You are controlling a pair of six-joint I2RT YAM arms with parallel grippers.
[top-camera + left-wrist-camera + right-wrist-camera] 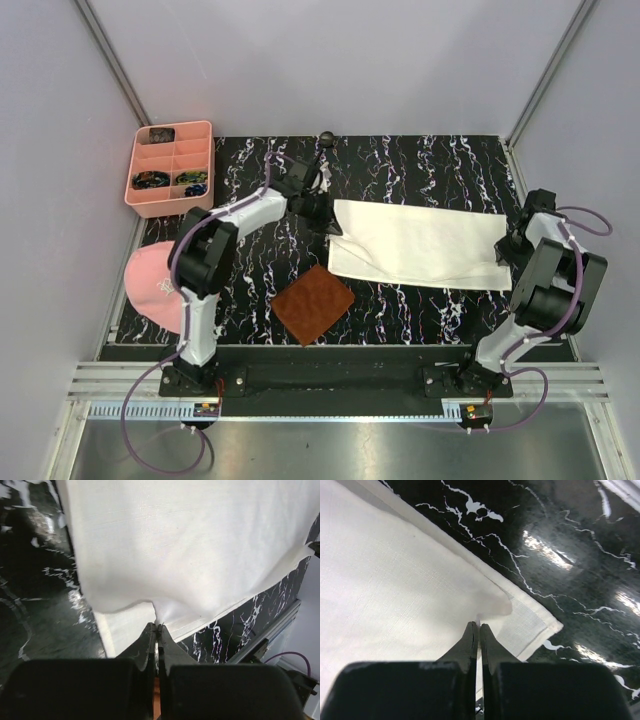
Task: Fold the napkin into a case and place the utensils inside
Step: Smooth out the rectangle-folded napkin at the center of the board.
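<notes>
Pinching the napkin (415, 243) at both short ends: with the left gripper (322, 213) at the 9 o'clock end, with the right gripper (508, 250) at the 3 o'clock end. Reading both pincers as closed on cloth, from jaws pressed together in each wrist view and a small puckered tuck of the top layer caught at the tips. Logging the cloth as a flat band near table centre, shifted toward 3 o'clock, long axis on the 9–3 line, short axis on the 12–6 line. Seeing at least two layers: a lower sheet peeking past the top one beside the pinch in the left wrist view and at the corner in the right wrist view. Judging the coming move to turn on that axis: for a fold across the short way, toward 12 or 6 o'clock, keep both ends level and move them together, or risk a skewed crease. Finding neither arm nearer: one per end, well apart. Not making out the utensils; cannot tell the contents of the pink tray (168, 208) at 10 o'clock. Logging the brown mat (313, 303) just beside the cloth's 7 o'clock corner; cannot tell whether touching
</notes>
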